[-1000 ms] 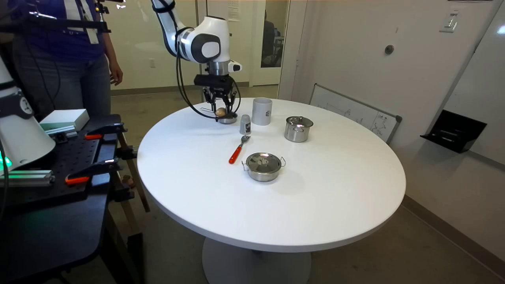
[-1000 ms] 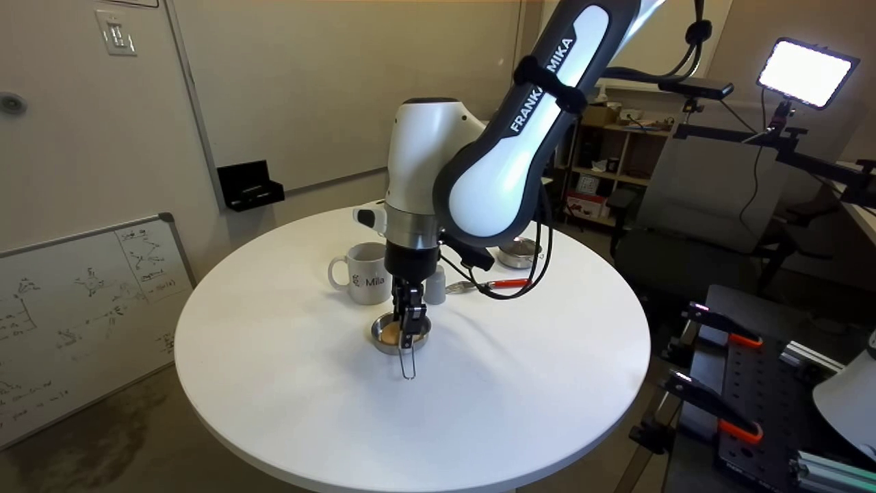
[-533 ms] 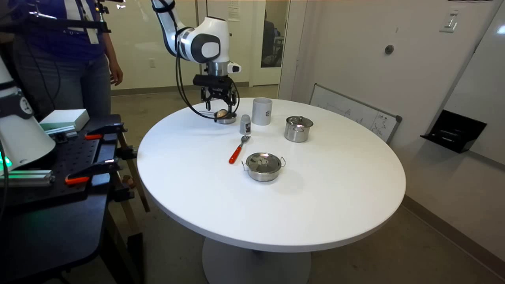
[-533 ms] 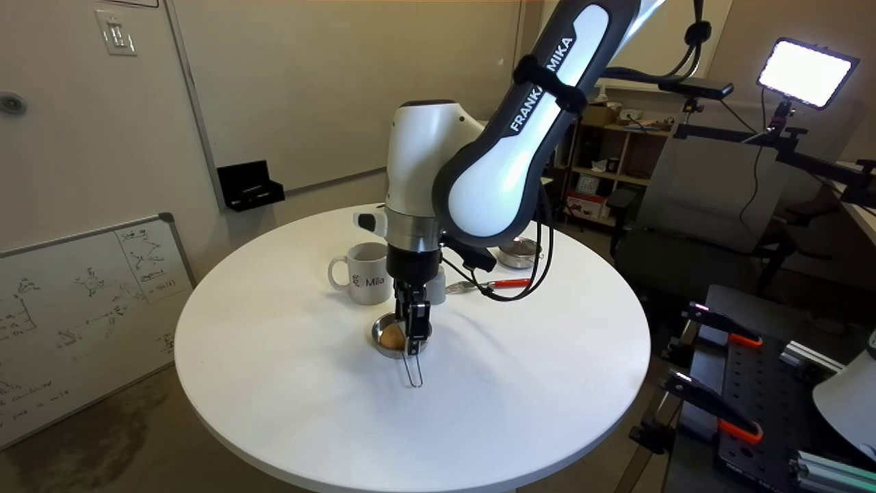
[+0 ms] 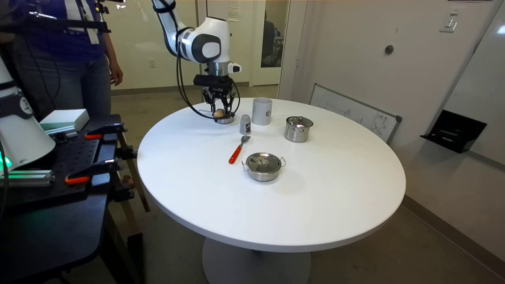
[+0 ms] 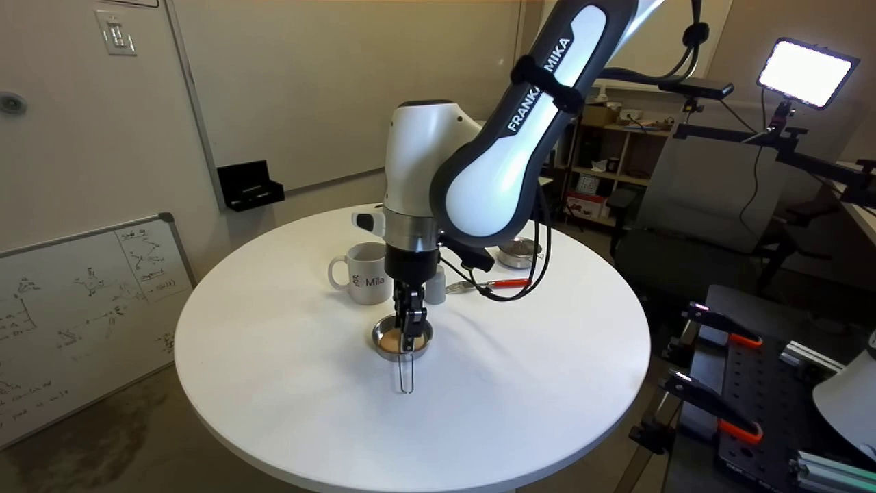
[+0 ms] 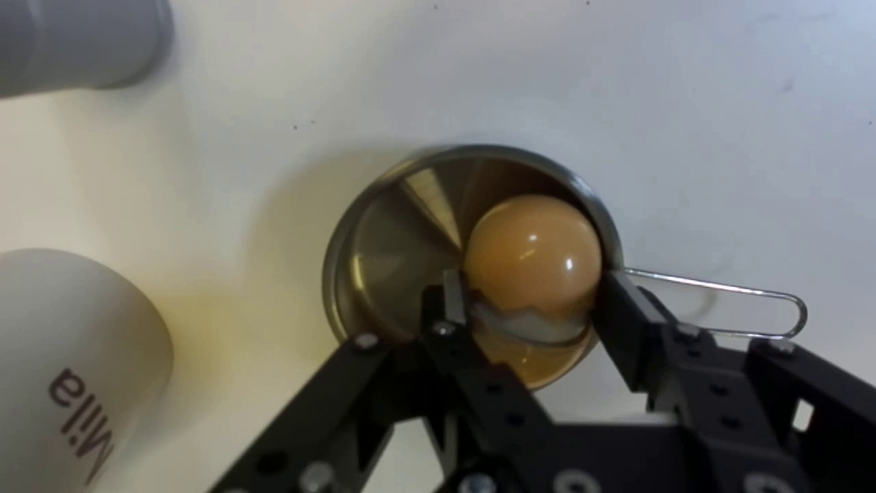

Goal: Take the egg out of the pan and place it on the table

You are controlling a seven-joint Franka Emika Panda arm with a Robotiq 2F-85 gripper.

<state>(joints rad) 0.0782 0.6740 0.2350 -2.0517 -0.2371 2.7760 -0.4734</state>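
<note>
Fingers (image 7: 633, 335), black and jointed, stand in the lower middle of the wrist view, and we find them narrowed on a smooth, glossy tan egg (image 7: 534, 253), one tip at its left edge and one at its right. The egg is inside a small, shallow, round grey metal pan (image 7: 390, 253), over the right half of its inside; we cannot tell whether it rests on the bottom. A looped wire handle (image 7: 739, 289) points from the rim toward the right of the frame. We see a light-grey mug (image 7: 75, 342) lettered "Mila" at lower left, and part of a grey rounded container (image 7: 75, 41) at upper left.

In both exterior views, the pan stands on a round, white-topped counter (image 5: 323, 197), beneath the white and black robot arm (image 6: 479, 198). In an exterior view, we see a metal fork with a red handle (image 5: 236, 154) lying slantwise just left of the frame's centre. A wide, shiny steel bowl (image 5: 263, 173) with wire side loops sits just below centre, and a taller steel pot (image 5: 298, 132) right of centre. A person (image 5: 63, 79) in a blue top and jeans stands at the upper left.
</note>
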